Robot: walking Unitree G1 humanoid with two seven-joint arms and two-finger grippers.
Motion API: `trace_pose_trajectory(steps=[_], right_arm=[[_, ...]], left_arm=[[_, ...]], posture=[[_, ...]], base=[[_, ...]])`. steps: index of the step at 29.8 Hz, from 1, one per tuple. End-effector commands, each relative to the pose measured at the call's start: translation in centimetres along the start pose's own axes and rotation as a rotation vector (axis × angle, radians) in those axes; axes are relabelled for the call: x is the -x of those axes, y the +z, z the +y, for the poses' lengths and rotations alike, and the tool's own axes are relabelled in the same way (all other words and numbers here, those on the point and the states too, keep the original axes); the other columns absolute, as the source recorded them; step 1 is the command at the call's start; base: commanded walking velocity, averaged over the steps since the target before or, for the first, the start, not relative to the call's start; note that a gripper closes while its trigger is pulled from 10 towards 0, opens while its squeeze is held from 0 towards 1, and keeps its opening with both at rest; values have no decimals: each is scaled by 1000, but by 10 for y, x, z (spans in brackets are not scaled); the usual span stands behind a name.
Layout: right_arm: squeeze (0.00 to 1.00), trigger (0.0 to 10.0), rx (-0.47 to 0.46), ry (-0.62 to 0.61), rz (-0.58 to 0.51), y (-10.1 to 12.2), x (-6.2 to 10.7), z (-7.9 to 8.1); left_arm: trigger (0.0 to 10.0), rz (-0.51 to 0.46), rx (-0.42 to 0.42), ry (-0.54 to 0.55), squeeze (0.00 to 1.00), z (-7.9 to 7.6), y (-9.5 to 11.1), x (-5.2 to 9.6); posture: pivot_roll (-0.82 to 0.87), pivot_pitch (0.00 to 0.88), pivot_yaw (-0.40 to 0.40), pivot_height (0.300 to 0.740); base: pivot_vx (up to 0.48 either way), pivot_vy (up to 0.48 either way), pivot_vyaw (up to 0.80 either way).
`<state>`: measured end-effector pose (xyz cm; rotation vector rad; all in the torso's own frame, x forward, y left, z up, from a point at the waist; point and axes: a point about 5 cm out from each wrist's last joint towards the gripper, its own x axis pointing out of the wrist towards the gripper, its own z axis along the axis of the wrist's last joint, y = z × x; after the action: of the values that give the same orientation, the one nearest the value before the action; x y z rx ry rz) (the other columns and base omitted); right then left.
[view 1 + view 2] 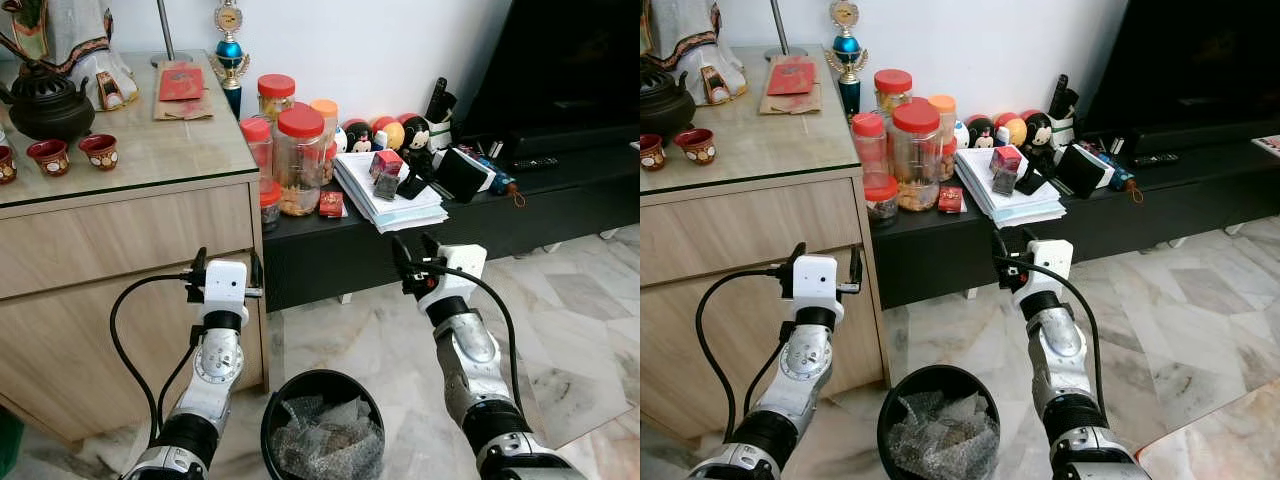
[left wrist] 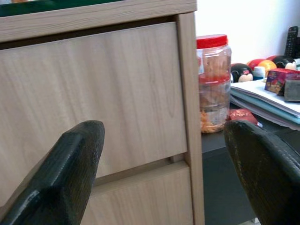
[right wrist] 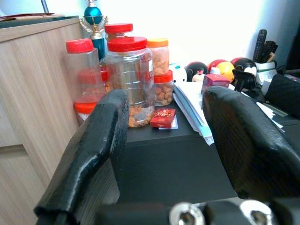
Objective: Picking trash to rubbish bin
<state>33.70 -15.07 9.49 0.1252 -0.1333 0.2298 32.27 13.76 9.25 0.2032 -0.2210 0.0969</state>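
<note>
My fingers are matte black and my arms silver with white wrist blocks. The bin below me is black, holding crinkled clear plastic. I see clear jars with red and orange lids, a pale wood-grain cabinet, a black low shelf, and grey-veined cream marble floor.

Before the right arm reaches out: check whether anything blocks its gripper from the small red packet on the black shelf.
Nothing visible does. The right gripper is open, in front of the shelf, and the red packet lies at the front edge. The jars stand just beside and behind it, the paper stack to its other side.
</note>
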Motion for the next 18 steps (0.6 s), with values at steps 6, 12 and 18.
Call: trace_pose_trajectory(steps=[6, 12, 18], right_arm=[[0, 10000, -22, -12, -43, 5, -1, 1], [0, 10000, -29, -28, -48, 5, 1, -2], [0, 10000, -62, -76, -54, 1, 5, -3]], left_arm=[[10000, -15, 7, -4, 0, -4, 4, -1], [10000, -22, 8, -7, 0, -5, 6, -3], [10000, -34, -2, -22, 0, -1, 8, -3]], posture=[[181, 0, -108, 740], [189, 0, -102, 740], [203, 0, -71, 740]], base=[[0, 0, 0], [0, 0, 0], [0, 0, 0]])
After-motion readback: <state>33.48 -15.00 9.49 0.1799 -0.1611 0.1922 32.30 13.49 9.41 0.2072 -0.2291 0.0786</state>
